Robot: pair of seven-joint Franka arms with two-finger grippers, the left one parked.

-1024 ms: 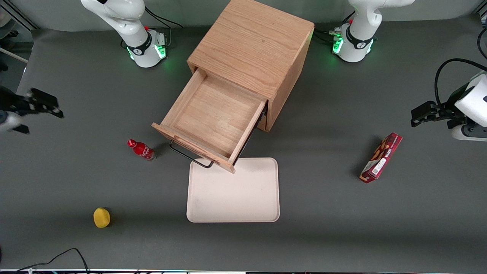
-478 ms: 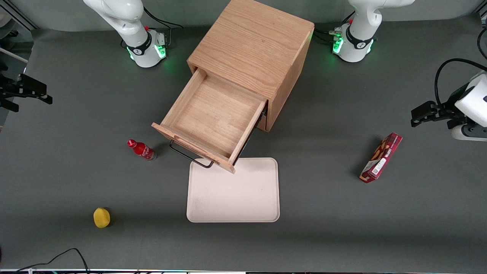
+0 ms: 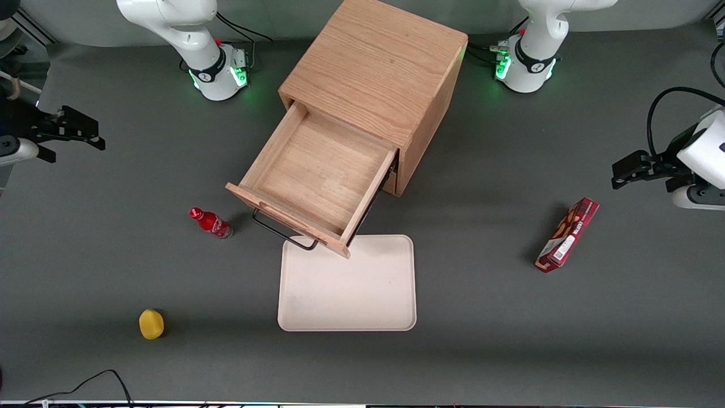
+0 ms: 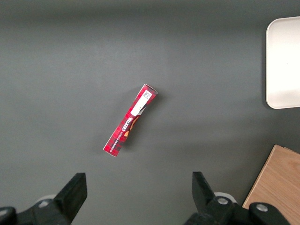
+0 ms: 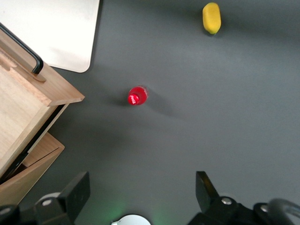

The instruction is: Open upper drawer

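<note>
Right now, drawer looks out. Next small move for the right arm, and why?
Probably none beyond holding parked: the upper drawer is pulled well out of the cabinet, interior exposed, and the gripper hangs open, empty, toward the working arm's end of the table, touching nothing.

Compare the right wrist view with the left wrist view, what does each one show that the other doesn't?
Only the right wrist view shows the red bottle, the yellow object, the pulled-out upper drawer with its black handle, and the right arm's tool, open, high above the table toward the working arm's end, holding nothing. Only the left wrist view shows the red snack box lying flat. Both show part of the white tray, the wooden cabinet and the grey table.
</note>
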